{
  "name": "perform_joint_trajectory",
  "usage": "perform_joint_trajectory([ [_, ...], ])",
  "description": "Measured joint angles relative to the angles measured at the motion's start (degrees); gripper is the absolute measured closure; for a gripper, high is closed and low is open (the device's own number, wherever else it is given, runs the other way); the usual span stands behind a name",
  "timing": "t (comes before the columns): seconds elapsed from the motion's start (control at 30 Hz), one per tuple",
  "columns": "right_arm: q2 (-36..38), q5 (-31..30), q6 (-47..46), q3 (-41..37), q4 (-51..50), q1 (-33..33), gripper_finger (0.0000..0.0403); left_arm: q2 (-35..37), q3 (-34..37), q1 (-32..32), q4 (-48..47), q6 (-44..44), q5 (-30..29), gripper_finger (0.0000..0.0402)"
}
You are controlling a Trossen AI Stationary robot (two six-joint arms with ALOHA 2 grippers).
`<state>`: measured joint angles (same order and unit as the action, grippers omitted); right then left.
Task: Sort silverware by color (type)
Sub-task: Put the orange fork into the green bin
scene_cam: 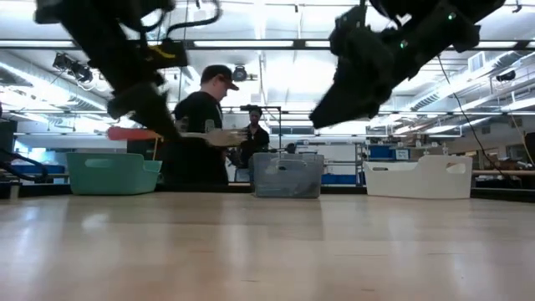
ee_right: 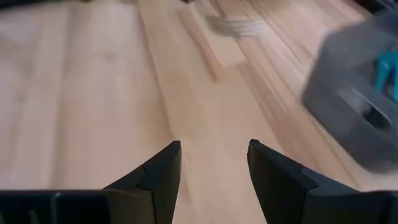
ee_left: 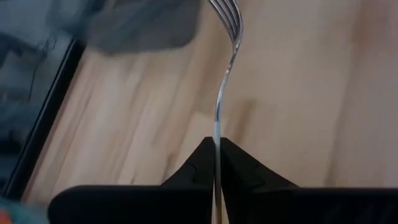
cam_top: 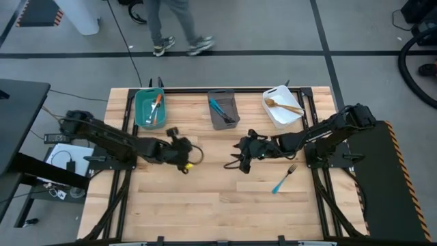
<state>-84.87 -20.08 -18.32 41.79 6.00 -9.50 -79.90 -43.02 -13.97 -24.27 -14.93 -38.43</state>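
Observation:
My left gripper (cam_top: 181, 153) hangs over the table's left-middle, shut on a fork whose silvery tines (ee_left: 227, 15) stick out beyond the fingertips. The low view shows its orange handle (scene_cam: 130, 132). My right gripper (cam_top: 240, 157) hovers open over the table's middle (ee_right: 214, 171) and touches nothing. A blue-handled fork (cam_top: 284, 179) lies flat on the wood to its right. At the far edge, the teal bin (cam_top: 141, 109) holds orange forks, the grey bin (cam_top: 231, 104) blue ones, and the white bin (cam_top: 273, 113) a tan spoon. My left gripper pinches the fork's slim metal neck (ee_left: 217, 127) between its two fingers. The fork is lifted clear of the table and lies about level (scene_cam: 180, 134). Its tines point past the fingertips and its orange handle sticks out on the other side.
A person (scene_cam: 199, 125) stands beyond the far edge, behind the teal and grey bins. Bare wood (cam_top: 205, 205) fills the near half of the table. Dark frame rails (cam_top: 124, 109) run along the table's sides.

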Motion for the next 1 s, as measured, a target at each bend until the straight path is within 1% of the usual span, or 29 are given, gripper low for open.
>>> perform_joint_trajectory([
  [0.17, -0.3, -0.1, -0.5, 0.0, 2.5, -2.6, 0.0212, 9.7, 5.7, 2.8, -0.4, -4.1, -1.2, 0.0382],
  [0.37, -0.3, -4.0, -0.6, -0.1, 3.8, -4.9, 0.0212, 16.4, 9.0, 7.4, -1.2, -5.5, -3.1, 0.0382],
  [0.5, -0.3, -6.7, 0.6, -1.0, 7.8, -5.5, 0.0212, 17.9, 9.0, 13.0, -2.3, -5.5, -4.0, 0.0382],
  [0.67, -0.3, -6.9, 0.7, -4.4, 14.2, -5.5, 0.0212, 18.1, 9.1, 21.6, -2.4, -5.4, -4.3, 0.0382],
  [0.73, -0.3, -6.9, 0.2, -5.7, 15.7, -5.5, 0.0212, 18.1, 9.1, 24.6, -2.1, -4.0, -4.3, 0.0382],
  [1.0, -0.3, -7.3, 0.1, -10.7, 22.9, -5.2, 0.0212, 18.1, 9.1, 31.9, -2.0, 0.9, -3.8, 0.0382],
])
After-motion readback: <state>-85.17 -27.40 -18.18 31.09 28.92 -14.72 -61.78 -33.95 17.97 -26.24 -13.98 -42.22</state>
